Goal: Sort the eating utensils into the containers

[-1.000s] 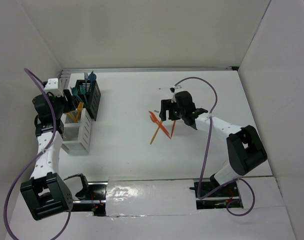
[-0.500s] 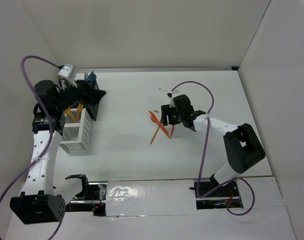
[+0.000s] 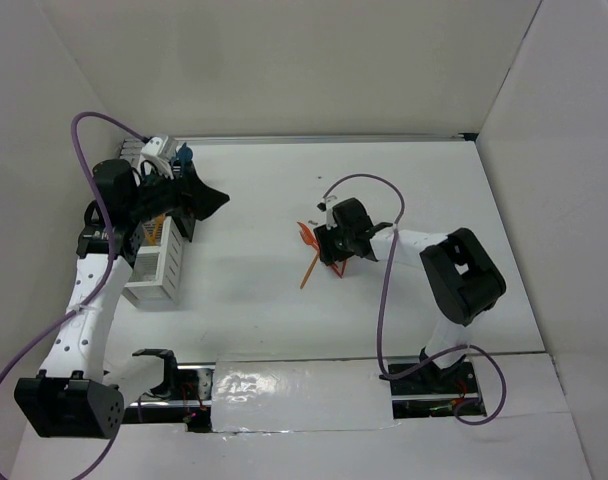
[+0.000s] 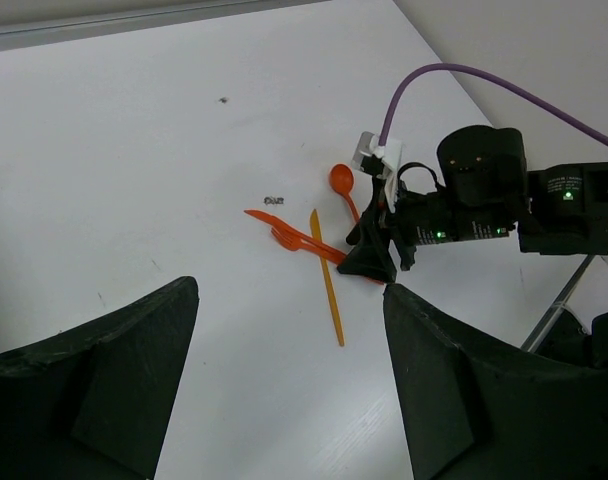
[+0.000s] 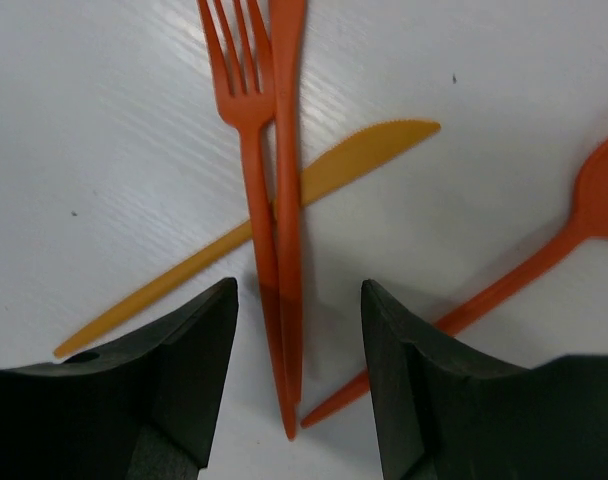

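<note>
Meanwhile, at mid-table, the right gripper point(image 5: 297, 325) hangs low over a small heap of orange cutlery. Its two fingers are closing, with nothing gripped between them yet. They stand either side of a red-orange fork point(image 5: 246, 130) and a second red-orange handle point(image 5: 287, 150), which lie side by side and touching. Straddling the pair across their narrow shafts seems chosen so that one squeeze can pinch them. Because the two touch, both may well come up together. The pair crosses over a paler orange knife point(image 5: 354, 155), which probably props them slightly off the table point(image 3: 254, 290) and gives the fingertips room to get under. An orange spoon point(image 5: 574, 225) lies just beside the heap, apart from the fork.

At the left edge stands the row of containers point(image 3: 152, 272), with a teal-blue utensil point(image 3: 184, 154) poking up at the far end. The left gripper point(image 4: 289, 330) is held up high just to their right, its fingers parted and empty, and its camera looks across at the heap. That raised pose likely keeps it out of the bins' way while its partner works. The sorting appears only partly done.
</note>
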Robot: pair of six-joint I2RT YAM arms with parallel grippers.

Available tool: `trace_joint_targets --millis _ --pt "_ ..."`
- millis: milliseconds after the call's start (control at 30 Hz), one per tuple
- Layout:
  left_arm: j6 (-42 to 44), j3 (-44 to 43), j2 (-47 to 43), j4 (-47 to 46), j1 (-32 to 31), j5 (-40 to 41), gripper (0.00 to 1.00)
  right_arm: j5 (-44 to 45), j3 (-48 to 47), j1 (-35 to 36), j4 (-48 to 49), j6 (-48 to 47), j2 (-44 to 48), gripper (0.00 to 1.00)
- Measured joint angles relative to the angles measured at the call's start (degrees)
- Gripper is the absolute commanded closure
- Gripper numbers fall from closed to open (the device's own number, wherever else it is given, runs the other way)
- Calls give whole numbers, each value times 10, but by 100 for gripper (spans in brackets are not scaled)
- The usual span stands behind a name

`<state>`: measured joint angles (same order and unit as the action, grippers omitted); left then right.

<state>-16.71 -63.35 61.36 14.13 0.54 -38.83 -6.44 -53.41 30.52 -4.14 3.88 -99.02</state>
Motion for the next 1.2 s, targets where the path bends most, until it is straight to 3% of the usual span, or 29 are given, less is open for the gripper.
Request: trace_joint_targets --millis 100,467,867,1200 --pt "0 2 0 -1 -5 3 13 -1 -6 2 3 -7 -10 46" --pt "-3 10 13 -1 -35 10 13 7 -25 11 15 -16 -37 94" --pt "-104 83 116 -86 -127 74 15 52 -14 45 -4 31 -13 100" --pt "-184 64 286 -180 -198 121 19 -24 -10 45 3 73 83 100"
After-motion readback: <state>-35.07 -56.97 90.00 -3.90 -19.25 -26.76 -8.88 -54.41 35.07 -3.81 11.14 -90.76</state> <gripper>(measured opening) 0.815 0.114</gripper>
